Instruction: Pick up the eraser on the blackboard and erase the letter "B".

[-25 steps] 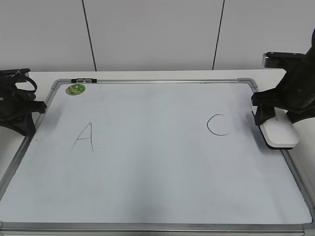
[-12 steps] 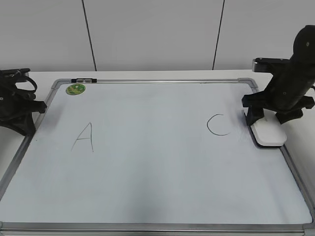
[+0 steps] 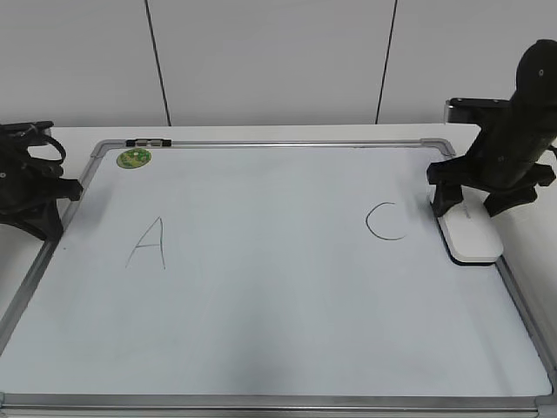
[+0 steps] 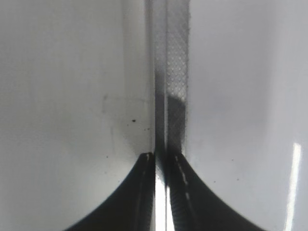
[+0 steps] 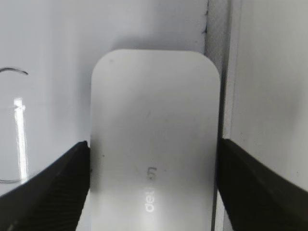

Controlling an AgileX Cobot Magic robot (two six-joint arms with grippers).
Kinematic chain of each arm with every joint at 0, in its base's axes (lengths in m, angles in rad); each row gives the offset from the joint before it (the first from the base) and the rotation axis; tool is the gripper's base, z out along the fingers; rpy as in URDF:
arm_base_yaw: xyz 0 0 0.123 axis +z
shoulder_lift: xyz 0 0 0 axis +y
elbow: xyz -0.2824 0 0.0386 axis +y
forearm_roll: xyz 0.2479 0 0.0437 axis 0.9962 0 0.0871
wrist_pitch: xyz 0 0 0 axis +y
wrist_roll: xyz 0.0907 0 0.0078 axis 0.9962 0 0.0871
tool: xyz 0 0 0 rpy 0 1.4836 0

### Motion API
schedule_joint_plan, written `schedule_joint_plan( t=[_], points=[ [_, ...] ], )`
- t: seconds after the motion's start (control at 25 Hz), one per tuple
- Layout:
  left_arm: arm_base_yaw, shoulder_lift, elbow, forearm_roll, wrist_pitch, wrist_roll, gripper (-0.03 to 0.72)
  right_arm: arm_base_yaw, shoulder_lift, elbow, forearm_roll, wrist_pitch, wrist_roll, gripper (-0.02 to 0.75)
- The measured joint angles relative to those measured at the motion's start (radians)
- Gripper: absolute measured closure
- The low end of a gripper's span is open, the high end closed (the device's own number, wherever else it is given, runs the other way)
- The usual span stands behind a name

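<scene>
So my right hand (image 3: pixel 471 202) has been sliding the eraser (image 3: pixel 470 237) back to the blackboard (image 3: pixel 278 305) edge beside the C (image 3: pixel 386 221); fingers look clamped on it, B's gone. Left hand (image 4: pixel 161 163) sitting closed, idle.

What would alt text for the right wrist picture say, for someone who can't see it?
A white, smooth plastic, rounded-rectangle eraser fills the centre, lying on the white dry-erase board beside its grey metal frame. The right gripper has one black finger on each side of it.
</scene>
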Motion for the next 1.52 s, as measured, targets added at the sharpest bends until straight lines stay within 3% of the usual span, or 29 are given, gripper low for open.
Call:
schedule_joint_plan(
  t=[0.28,0.56,0.64,1.12,1.52],
  points=[
    [0.001,0.004,-0.014,0.0,0.008,0.0,0.56,0.0,0.0,-0.144,-0.004,0.193,-0.007,0.13],
    [0.001,0.033,-0.145,0.0,0.147,0.0,0.314,0.0,-0.031,-0.245,-0.012,0.354,-0.052,0.141],
    [0.001,0.024,-0.185,0.0,0.199,0.0,0.281,0.0,-0.065,-0.246,-0.013,0.381,-0.055,0.142],
    [0.001,-0.194,-0.202,-0.017,0.432,0.0,0.263,0.0,-0.316,-0.245,-0.013,0.493,-0.061,0.143],
    [0.001,-0.665,0.08,-0.013,0.453,0.0,0.263,0.0,-0.631,0.01,-0.001,0.503,-0.063,0.143]
  ],
)
